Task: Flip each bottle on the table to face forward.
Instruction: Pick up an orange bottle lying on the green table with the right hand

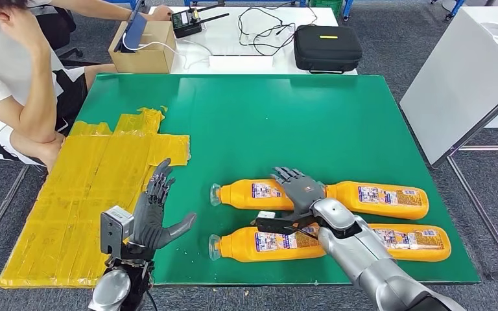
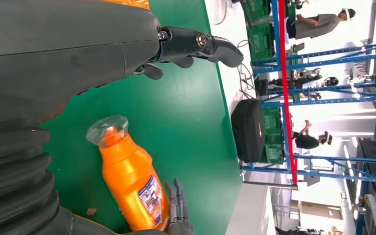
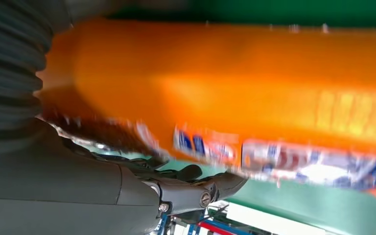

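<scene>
Visibly, right hand (image 1: pixel 301 189) fingers (image 1: pixel 287 173) rest spread on bottle (image 1: pixel 253 194).

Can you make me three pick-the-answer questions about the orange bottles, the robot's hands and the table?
1. Where is the black case?
A. on the white table beyond the green one
B. on the yellow tape
C. in the robot's left hand

2. How many orange bottles lie on the green table?
A. two
B. four
C. six

3. What is the robot's left hand doing?
A. squeezing a bottle
B. raised, fingers apart, holding nothing
C. pressing on the cardboard box

Answers:
1. A: the black case sits on the white table past the green table.
2. B: four orange bottles lie in two rows.
3. B: the left hand hangs over the table's near edge with fingers spread, beside the yellow tape, while the right hand reaches among the bottles.
</scene>
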Available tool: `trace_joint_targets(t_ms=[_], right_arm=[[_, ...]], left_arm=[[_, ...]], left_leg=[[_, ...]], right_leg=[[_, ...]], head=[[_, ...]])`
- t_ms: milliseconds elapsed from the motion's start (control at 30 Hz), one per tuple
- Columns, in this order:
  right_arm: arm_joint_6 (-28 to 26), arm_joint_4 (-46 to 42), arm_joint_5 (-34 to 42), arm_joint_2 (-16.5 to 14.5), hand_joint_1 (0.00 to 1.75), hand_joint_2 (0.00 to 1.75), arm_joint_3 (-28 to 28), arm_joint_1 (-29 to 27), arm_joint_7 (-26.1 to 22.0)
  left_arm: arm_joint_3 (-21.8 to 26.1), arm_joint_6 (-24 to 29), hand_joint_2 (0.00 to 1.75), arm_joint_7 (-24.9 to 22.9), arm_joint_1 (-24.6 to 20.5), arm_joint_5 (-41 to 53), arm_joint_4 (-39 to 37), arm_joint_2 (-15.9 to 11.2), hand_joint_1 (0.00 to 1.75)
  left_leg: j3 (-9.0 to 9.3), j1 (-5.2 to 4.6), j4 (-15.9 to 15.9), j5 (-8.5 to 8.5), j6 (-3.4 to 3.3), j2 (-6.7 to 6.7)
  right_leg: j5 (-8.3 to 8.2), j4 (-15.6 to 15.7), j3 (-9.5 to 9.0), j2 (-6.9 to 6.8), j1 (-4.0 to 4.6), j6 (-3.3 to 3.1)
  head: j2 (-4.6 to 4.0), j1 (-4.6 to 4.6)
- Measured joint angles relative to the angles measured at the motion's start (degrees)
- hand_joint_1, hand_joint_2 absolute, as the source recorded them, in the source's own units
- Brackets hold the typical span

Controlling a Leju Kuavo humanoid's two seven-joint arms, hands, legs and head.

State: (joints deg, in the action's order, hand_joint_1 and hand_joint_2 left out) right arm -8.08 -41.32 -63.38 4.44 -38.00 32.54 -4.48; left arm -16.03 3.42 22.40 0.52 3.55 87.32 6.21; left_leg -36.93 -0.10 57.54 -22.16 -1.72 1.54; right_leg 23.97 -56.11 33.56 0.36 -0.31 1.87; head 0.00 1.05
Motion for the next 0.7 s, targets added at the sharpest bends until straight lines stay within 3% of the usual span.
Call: trace_joint_targets(t_ms=[167,700], right_arm=[[-0.55,1.19,-0.94,-0.19,1.70,1.75,-0.61,0.34,0.66],[-10.33,-0.77,-0.47,-1.18,1.75,1.75,2.04,-2.57,3.79]], left_arm=[[-0.36,-0.02,1.75,0.00,0.00,-0.04,-0.08,0.00,0.00],[-1.93,-0.54,1.75,-0.81,0.00,0.78,0.01,0.02,0.00]], left_leg=[[0.01,0.00,0.00,0.01,-0.01,0.01],[-0.06,0.00,0.00,0.00,0.00,0.02]], right_leg=[[-0.01,0.00,-0.02,0.00,0.00,0.00],[0.00,0.00,0.05,0.00,0.00,0.00]], head=[[0.00,0.00],[0.00,0.02]])
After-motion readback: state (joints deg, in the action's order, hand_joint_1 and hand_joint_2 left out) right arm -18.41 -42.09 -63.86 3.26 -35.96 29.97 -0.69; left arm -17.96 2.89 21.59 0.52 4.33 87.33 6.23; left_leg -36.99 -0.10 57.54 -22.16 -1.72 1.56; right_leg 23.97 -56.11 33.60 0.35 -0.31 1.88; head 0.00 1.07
